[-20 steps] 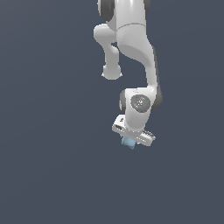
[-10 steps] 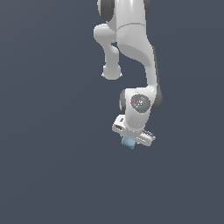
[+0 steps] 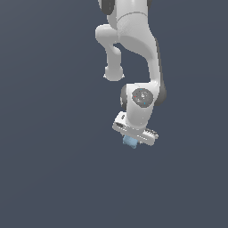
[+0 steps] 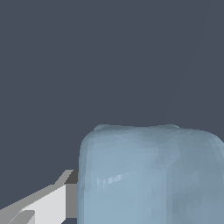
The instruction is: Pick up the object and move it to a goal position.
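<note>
The white gripper is pinching the light-blue blocky chunk between closed jaws; it is hanging beneath the wrist, seemingly ready for carrying goalward.

The gripper has risen slightly since earlier pictures.
</note>
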Tool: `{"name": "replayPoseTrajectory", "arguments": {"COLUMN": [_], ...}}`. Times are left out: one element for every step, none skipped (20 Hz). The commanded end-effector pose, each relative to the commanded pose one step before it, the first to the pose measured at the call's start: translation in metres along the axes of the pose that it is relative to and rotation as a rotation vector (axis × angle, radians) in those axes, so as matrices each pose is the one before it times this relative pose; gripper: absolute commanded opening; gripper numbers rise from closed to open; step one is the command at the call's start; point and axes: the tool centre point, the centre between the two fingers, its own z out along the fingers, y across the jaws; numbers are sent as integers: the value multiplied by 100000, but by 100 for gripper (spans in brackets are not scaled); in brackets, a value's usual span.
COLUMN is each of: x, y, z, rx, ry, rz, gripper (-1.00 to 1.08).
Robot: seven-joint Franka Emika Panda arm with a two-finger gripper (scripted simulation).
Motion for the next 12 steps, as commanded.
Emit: {"name": "replayPoseTrajectory", "arguments": {"x": [32,19,-1,-1,0,1,2,17,4,6,7,9], "y": [383,220,208,222,236,249,260,292,281,289,288,288], "z": [-1677,-786,-856,-919,-978,-1033,-1084,-1131,-1177,-1213,-1216,-1217], "rx": [82,40,0,0,0,0,0,31,0,0,0,0], "ry": [116,-32,0,0,0,0,0,-22,0,0,0,0], "rz": [22,46,0,0,0,0,0,31,0,0,0,0], "gripper": [-100,-100,-100,-100,-100,-100,-100,-100,-100,-100,-100,-100]}}
